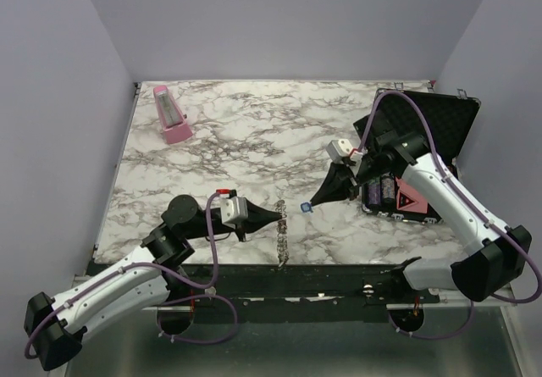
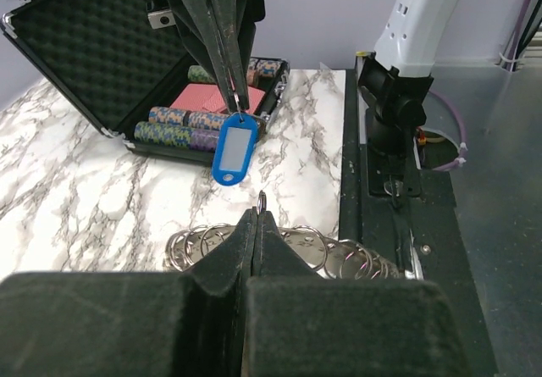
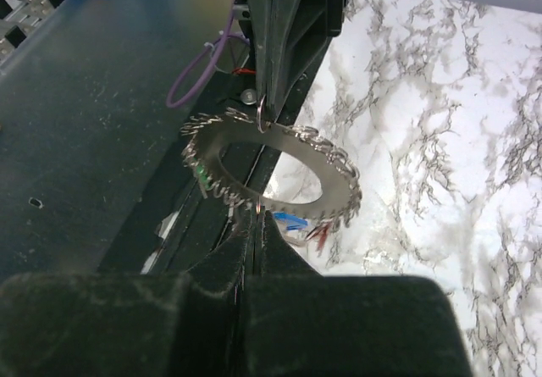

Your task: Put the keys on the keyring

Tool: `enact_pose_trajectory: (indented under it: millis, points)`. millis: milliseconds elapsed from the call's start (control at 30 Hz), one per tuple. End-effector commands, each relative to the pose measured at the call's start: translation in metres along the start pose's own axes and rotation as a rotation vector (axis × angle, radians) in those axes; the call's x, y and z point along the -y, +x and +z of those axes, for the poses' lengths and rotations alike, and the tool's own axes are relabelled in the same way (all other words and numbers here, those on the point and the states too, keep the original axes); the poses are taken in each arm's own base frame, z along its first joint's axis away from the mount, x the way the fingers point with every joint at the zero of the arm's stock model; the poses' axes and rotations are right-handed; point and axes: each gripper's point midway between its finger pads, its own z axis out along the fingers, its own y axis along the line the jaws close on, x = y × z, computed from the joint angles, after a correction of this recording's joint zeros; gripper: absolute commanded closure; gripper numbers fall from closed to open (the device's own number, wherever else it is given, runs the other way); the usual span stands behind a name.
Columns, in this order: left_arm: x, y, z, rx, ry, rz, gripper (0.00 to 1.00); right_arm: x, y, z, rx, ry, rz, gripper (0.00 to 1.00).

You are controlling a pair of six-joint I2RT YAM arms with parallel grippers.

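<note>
Leaving wide bare marble across the left, middle and far stretches of the desk point(image 1: 237, 140), with only a pink wedge-shaped object point(image 1: 172, 115) standing near the far left corner.

Reaching in from the near left with the left end effector point(image 1: 278, 218), close to the desk's near edge. Pressing its jaws fully together on a small wire loop at the rim of the keyring point(image 3: 337, 189).

Showing the keyring edge-on from above, as a thin strip with its long axis running near to far. Placing its near end at the desk's near edge. Presenting its wide hole as a tilted oval in the right wrist view, toothed rim all round. Not showing whether its lower rim is touching the desk. Dangling small green and red bits, apparently keys point(image 3: 320, 235), under that rim, too small to read further.

Sitting just right of the keyring with the right end effector point(image 1: 310, 205), jaws clamped on the little ring of a blue key tag point(image 2: 234, 150). Hanging the tag below the fingertips, long axis nearly upright, white label facing the left wrist camera, apart from the left fingertips.

Crowding the right edge with an open black case point(image 1: 440, 119), foam-lined lid raised toward the far right. Holding rows of round chips point(image 1: 378, 192) and a red card deck point(image 1: 409, 199) inside.
</note>
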Motion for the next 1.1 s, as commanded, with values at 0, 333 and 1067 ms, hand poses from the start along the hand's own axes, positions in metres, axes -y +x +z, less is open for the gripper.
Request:
enact_pose_trajectory:
  millis: [0, 333, 1067]
  points:
    - [-0.009, -0.031, 0.009, 0.113, -0.04, 0.091, 1.0, -0.009, -0.016, 0.001, 0.046, -0.02, -0.072, 1.0]
    - [-0.005, -0.029, 0.017, 0.161, -0.057, -0.026, 1.0, -0.015, -0.014, 0.003, 0.045, -0.05, -0.151, 1.0]
    - [-0.021, -0.024, 0.017, 0.212, -0.219, -0.569, 1.0, 0.016, -0.001, 0.013, 0.013, 0.077, 0.055, 1.0]
